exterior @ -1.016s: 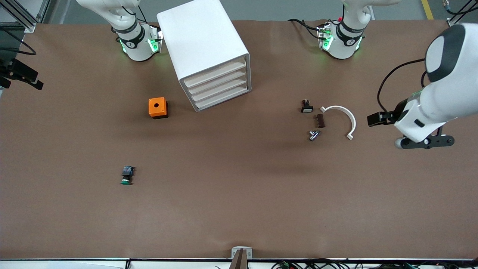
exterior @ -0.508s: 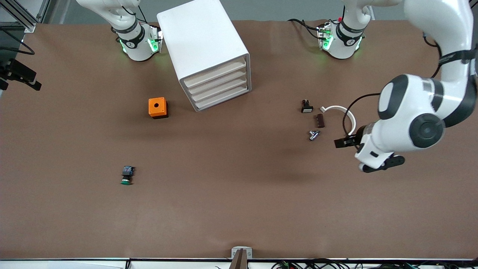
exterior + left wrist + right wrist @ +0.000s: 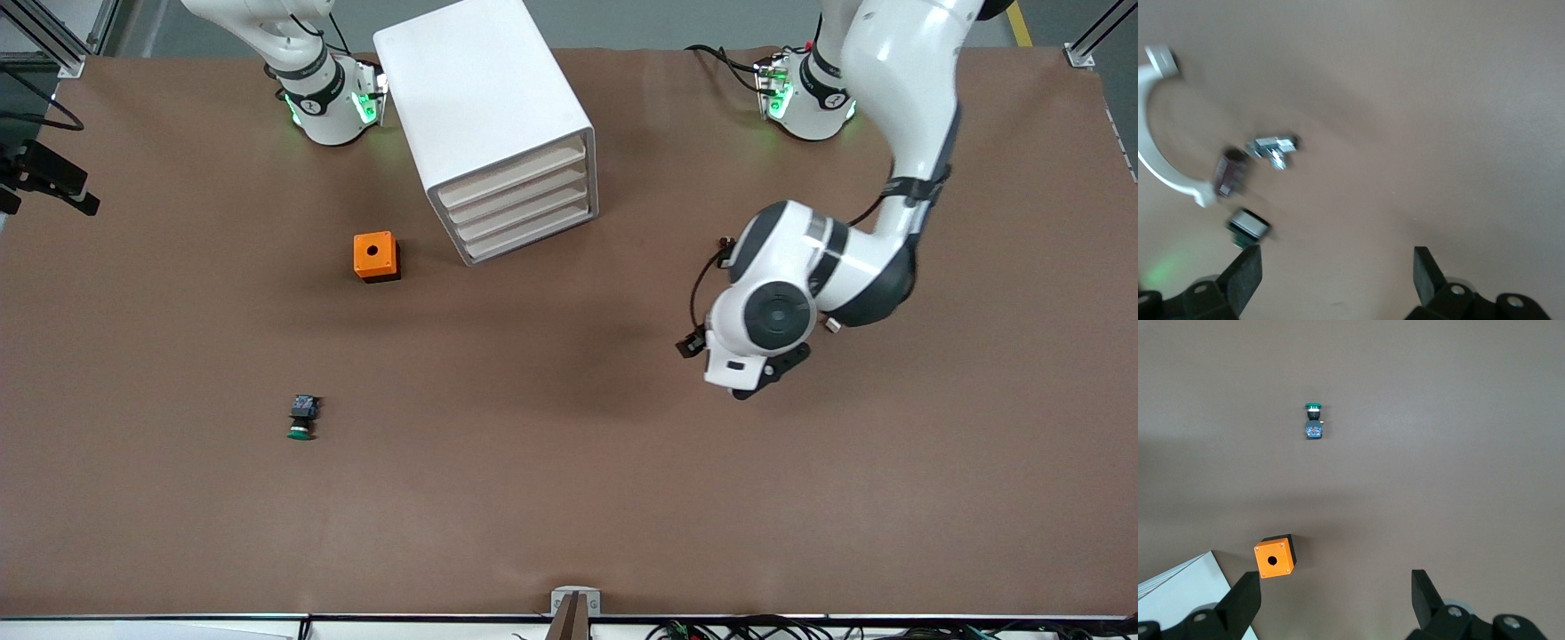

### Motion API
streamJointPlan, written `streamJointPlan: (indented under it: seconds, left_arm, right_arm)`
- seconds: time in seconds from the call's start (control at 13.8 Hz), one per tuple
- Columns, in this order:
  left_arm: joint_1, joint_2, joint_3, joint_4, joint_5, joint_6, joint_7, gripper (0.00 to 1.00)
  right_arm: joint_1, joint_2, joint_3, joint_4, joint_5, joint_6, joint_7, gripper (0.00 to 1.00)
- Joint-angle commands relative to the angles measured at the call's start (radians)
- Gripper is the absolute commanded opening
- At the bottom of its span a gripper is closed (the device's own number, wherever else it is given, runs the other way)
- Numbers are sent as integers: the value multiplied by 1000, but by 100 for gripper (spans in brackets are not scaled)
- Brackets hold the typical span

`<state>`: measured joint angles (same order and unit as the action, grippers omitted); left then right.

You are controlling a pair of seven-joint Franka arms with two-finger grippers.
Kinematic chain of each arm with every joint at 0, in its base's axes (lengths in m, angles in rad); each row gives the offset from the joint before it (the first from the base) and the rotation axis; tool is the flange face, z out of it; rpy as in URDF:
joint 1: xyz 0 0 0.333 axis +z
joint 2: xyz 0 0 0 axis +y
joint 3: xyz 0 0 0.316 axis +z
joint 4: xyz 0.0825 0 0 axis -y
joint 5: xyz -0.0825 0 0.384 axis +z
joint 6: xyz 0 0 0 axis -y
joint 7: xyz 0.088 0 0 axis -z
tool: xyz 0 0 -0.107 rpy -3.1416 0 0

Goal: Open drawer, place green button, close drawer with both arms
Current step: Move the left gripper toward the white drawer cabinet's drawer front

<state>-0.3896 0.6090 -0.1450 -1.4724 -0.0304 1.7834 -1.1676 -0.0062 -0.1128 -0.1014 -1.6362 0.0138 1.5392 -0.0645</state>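
The green-capped button (image 3: 301,418) lies on the brown table, nearer the camera than the orange box. It also shows in the right wrist view (image 3: 1313,420). The white cabinet (image 3: 484,107) stands by the right arm's base, with all four drawers (image 3: 518,210) shut. My left gripper (image 3: 756,380) hangs over the table beside a cluster of small parts; in its wrist view (image 3: 1336,280) it is open and empty. My right gripper (image 3: 1336,600) is open and empty, high over the orange box, and at the left edge of the front view.
An orange box with a hole (image 3: 376,256) sits beside the cabinet (image 3: 1275,559). Under the left arm lie a white arc (image 3: 1158,153), a silver part (image 3: 1275,147), a brown piece (image 3: 1228,173) and a black button with a white cap (image 3: 1248,227).
The left arm has swung from its end of the table toward the middle and now covers the small parts. The button, cabinet and orange box have not moved.
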Motion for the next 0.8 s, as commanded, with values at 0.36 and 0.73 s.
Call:
streamJointPlan:
  seconds: [0.36, 0.73]
  left_arm:
    - [-113, 116, 7, 32, -253, 37, -668, 100]
    - [-186, 181, 7, 29, -532, 99, -998, 99]
  right_arm:
    - [-3, -25, 9, -17, -8, 2, 20, 100]
    - [-3, -24, 8, -2, -6, 5, 19, 100]
